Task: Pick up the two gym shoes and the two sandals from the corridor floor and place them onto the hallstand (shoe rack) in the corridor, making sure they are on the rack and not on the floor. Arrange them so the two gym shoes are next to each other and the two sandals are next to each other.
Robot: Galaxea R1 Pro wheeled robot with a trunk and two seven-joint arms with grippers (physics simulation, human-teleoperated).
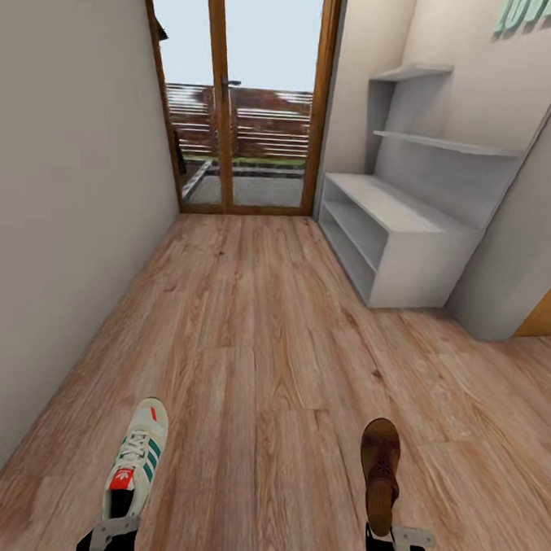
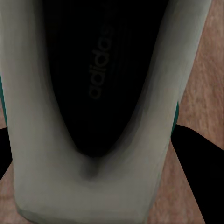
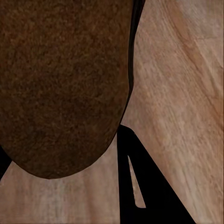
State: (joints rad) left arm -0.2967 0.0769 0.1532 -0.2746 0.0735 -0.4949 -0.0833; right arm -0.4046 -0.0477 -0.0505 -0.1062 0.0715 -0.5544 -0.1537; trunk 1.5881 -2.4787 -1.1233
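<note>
Hands full, we carry one cream-white green-striped sneaker [image 1: 136, 458] heel-first in our left gripper [image 1: 114, 535] and one flat brown leather sandal [image 1: 378, 474] in our right gripper [image 1: 398, 544]. Both point toward twelve o'clock, likely so they slide toe-first onto the light grey hallstand [image 1: 408, 239] at one o'clock.

The corridor floor [image 1: 263, 348] is light brown wood-grain planking running up to the glass door [image 1: 237, 102]. The grey hallstand [image 1: 392, 234] stands on it just right of that door, against the wall.

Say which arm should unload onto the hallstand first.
Probably right: its claw carries the sandal on the side nearer the hallstand, ahead on the right. The left claw holds the gym shoe by the far wall.
</note>
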